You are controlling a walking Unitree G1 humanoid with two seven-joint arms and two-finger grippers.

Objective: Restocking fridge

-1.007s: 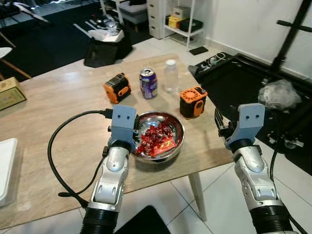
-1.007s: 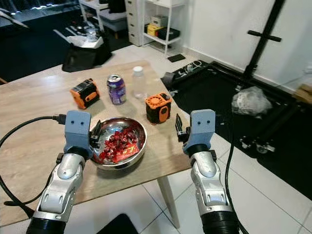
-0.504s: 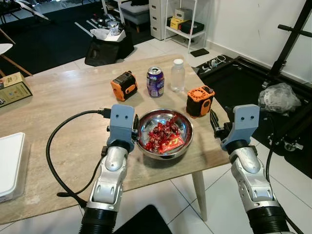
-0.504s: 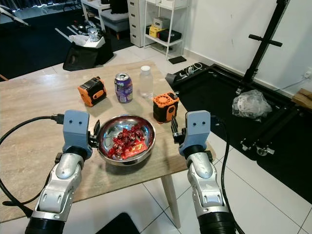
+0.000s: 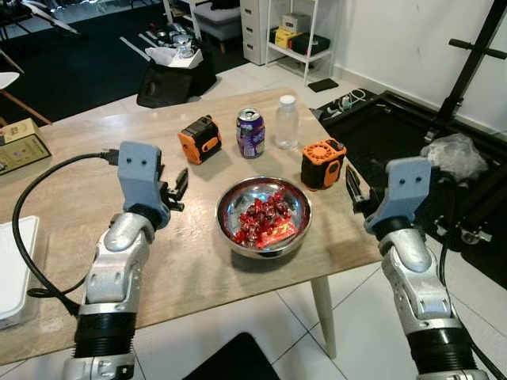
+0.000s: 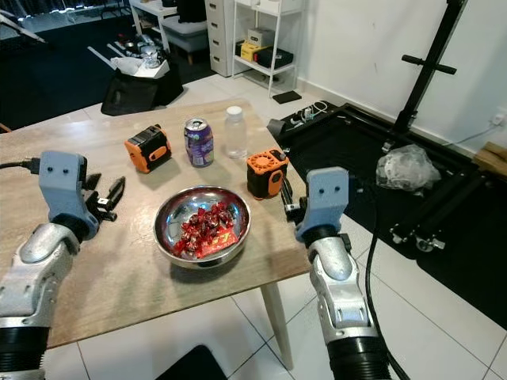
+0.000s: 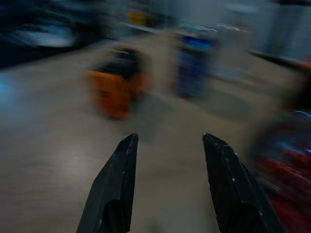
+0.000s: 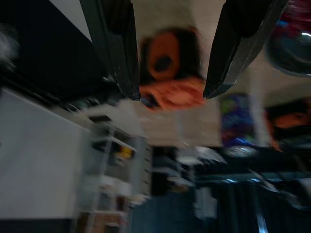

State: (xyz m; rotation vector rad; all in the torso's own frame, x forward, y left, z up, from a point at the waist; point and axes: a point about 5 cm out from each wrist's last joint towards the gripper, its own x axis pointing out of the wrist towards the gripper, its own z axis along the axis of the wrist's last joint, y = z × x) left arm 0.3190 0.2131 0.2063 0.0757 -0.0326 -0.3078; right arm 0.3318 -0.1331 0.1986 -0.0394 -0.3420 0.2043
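Table (image 5: 71, 166) holds a metal bowl (image 5: 230, 207) of red candy in front, with a soda can (image 5: 251, 133), a clear bottle (image 5: 287, 122) and two orange-black devices behind it. Left gripper (image 5: 176, 188) hovers over the wood left of the bowl, fingers spread, empty. Right gripper (image 5: 349, 188) hangs off the table's right edge near one orange device (image 5: 322, 163), fingers apart, empty.

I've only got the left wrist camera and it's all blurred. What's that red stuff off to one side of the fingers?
Observer: Red-wrapped sweets in a metal bowl on the wooden table.
Operator: Where's the other arm?
Observer: The right gripper is open at the table's right edge, beside an orange and black device.
Operator: Anything next to the can?
Observer: A clear plastic bottle stands upright just to its right.
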